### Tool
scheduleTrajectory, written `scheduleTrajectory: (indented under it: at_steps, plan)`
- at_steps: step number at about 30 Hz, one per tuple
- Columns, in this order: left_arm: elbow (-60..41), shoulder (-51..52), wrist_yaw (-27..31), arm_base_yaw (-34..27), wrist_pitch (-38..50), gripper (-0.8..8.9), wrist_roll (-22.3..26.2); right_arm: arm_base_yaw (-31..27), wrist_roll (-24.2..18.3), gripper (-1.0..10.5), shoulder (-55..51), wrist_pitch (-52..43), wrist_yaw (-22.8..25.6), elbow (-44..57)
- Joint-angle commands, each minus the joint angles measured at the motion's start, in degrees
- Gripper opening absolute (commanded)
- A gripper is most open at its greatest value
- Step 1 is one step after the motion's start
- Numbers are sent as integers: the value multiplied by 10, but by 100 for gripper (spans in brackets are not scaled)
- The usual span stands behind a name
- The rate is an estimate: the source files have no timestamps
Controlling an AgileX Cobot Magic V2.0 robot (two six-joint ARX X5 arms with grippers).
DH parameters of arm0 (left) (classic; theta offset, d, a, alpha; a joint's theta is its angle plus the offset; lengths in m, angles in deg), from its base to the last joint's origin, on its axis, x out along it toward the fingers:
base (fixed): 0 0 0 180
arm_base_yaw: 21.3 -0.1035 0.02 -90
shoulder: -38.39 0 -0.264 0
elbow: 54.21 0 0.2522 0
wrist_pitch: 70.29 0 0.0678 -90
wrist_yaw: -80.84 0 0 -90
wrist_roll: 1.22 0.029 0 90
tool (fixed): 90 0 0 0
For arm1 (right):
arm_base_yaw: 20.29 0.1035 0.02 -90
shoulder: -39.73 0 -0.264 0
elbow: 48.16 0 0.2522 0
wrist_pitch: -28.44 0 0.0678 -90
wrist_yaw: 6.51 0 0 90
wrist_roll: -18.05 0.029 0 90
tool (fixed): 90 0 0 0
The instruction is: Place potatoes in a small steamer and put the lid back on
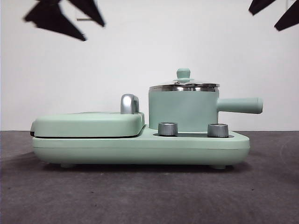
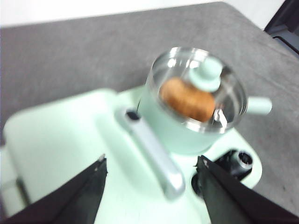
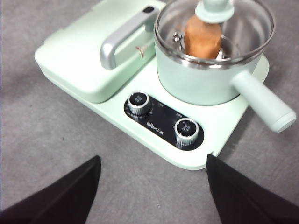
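I see the lid (image 3: 215,28) on the pot (image 3: 205,79), potato (image 3: 202,37) inside; both my claws, left (image 2: 152,186) and right (image 3: 154,191), spread apart, clear of it

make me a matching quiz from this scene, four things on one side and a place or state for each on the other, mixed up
Things:
1. orange-brown oval potato
2. clear glass lid with mint-green knob
3. two silver dials
4. both black grippers

Places or states:
a. on the appliance's front panel
b. open, holding nothing
c. inside the small mint-green steamer pot
d. sitting on the pot's steel rim

Pairs: 1-c, 2-d, 3-a, 4-b
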Motion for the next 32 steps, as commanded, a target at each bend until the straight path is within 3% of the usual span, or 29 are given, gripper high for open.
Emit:
scheduleTrajectory:
  at_steps: [1, 10, 19, 20, 21, 22, 23, 24, 32]
  plan:
    - [-50, 48, -3, -7, 9, 303, -16, 3, -2, 358, 15, -9, -2, -4]
    - [-199, 227, -3, -35, -10, 303, -56, 3, -3, 358, 36, -13, -6, -4]
    - [-214, 292, -3, -35, -103, 303, -54, 3, -1, 358, 35, -3, -7, -4]
    - [-214, 294, -3, -35, -105, 293, -54, 3, -2, 355, 35, -5, -5, -4]
    - [-214, 295, -3, -35, -106, 207, -55, 3, -1, 305, 34, -7, -6, -4]
    - [-214, 297, -3, -34, -107, -23, -54, 3, 3, 115, 33, -6, -6, -4]
    - [-214, 298, -3, -34, -105, 32, -54, 3, 3, -33, 33, -6, -6, -4]
    - [-214, 298, -3, -34, -101, 3, -51, 3, 2, 38, 33, -12, -3, -4]
    - [-213, 298, -3, -35, -103, 6, -50, 3, 4, 28, 31, -37, -14, -4]
